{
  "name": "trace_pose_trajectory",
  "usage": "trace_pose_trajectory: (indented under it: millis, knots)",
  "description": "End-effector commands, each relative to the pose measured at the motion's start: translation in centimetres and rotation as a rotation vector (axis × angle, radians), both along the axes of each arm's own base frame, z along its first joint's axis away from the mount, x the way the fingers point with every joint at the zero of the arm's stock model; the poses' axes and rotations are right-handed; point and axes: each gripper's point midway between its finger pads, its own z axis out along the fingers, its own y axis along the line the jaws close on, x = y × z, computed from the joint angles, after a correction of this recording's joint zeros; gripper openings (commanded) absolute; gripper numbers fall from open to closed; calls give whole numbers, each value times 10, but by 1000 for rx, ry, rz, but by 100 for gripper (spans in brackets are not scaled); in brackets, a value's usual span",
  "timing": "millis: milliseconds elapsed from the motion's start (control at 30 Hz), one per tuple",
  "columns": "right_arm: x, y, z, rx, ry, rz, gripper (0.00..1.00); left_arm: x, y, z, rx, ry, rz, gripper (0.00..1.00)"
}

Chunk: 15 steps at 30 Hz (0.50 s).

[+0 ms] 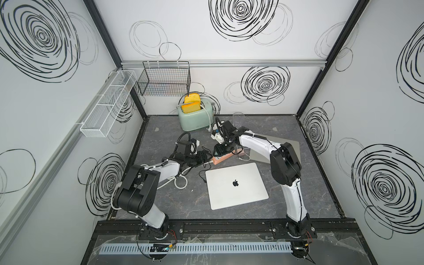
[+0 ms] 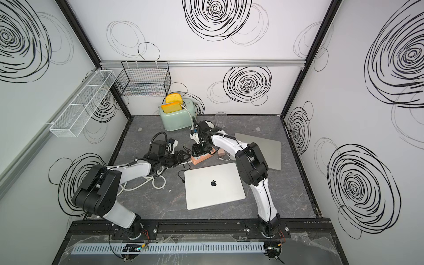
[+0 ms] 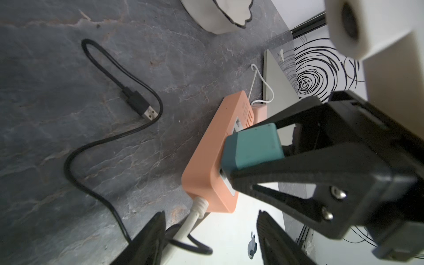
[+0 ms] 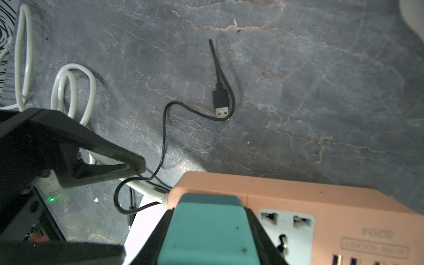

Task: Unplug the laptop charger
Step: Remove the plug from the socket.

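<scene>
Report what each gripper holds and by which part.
The right gripper clamps the teal charger block, plugged into the peach power strip, by its two opposite side faces. The left gripper is open and holds nothing.

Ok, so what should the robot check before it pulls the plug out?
1. Right gripper squeezing the teal charger: ok, one finger presses each side.
2. Charger sitting in the orange power strip: ok, it is plugged in, ready to pull.
3. Left gripper holding the strip down: not ok, it is open near the white cord and not touching the strip.
4. Black USB cable out of the way: not ok, it loops over the white cord between the left gripper's open fingers.
5. Strip staying put when pulled: cannot tell, since nothing pins it.
</scene>
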Motion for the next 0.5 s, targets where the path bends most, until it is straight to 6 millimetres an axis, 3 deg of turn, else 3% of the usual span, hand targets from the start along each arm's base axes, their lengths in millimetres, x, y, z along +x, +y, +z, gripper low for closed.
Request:
trace_pose_trajectory:
  millis: [0,467]
  knots:
    - [-12,7,18,75,36,16,21,14,-15,15,-37,-68,-43,68]
    - [-1,5,32,217,71,-41,22,4,-25,-11,-48,-17,-107,58]
